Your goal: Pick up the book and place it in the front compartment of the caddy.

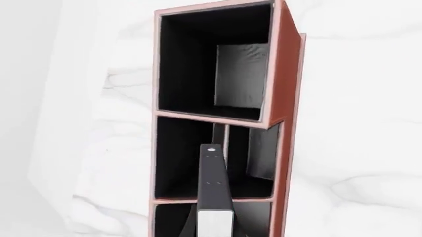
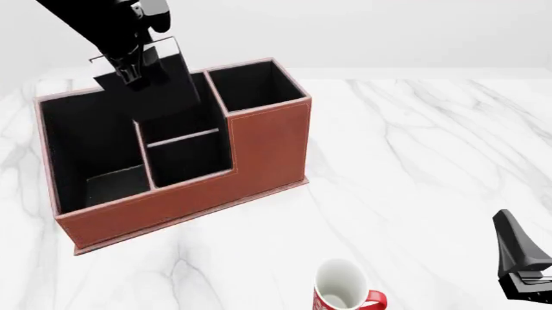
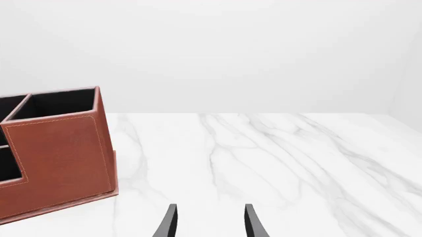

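**Hovering over the caddy with the book in the left claw**

Hanging in the upper left of the front view, the left gripper [image 2: 142, 68] sits clamped on the book [image 2: 168, 90], which stands upright with its black cover facing the camera and its lower edge still above the caddy [image 2: 267, 148], over the small middle compartments just behind the low front wall. From this view it is hard to tell which of those compartments the book's lower edge is over. In the left wrist view the book [image 1: 214, 192] shows edge-on as a thin black slab with a pale end, lying over the divider between two compartments of the caddy [image 1: 287, 89], whose black-lined boxes fill the centre of the frame.

The caddy stands at the left and centre of the front view on the white marble table [image 2: 414, 161], its tall box at the right end and its stepped front toward the camera. A red-and-white mug [image 2: 340, 292] stands at the bottom centre, well apart from the caddy.

The right gripper [image 3: 209, 224] rests low at the bottom of its own wrist view, fingers apart and holding nothing, with the caddy's tall end [image 3: 59, 153] at that frame's left. In the front view it [image 2: 521, 268] sits at the lower right edge
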Tool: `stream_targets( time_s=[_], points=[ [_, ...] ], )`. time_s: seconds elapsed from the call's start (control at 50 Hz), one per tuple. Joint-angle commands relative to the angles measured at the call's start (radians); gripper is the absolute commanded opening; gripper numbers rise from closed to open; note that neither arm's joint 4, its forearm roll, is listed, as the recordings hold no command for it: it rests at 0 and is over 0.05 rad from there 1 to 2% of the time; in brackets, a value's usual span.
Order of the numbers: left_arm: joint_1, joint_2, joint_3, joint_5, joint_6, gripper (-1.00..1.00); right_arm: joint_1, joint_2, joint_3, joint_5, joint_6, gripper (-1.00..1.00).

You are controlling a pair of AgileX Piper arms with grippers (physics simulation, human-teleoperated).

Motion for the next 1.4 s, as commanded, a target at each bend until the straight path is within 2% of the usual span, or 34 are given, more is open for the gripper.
stream_targets(
  time_s=[0.02,0.28,0.64,1.4],
  points=[
    [0.006,0.042,-0.053,0.000,0.006,-1.00,0.000,0.000,0.001,-0.001,0.000,1.00],
    [0.016,0.109,-0.112,0.000,-0.012,-1.00,0.000,0.000,0.001,-0.001,0.000,1.00],
    [0.072,0.159,-0.122,0.000,-0.017,-1.00,0.000,0.000,0.001,-0.001,0.000,1.00],
    [0.079,0.260,-0.169,0.000,-0.031,-1.00,0.000,0.000,0.001,-0.001,0.000,1.00]
  ],
)
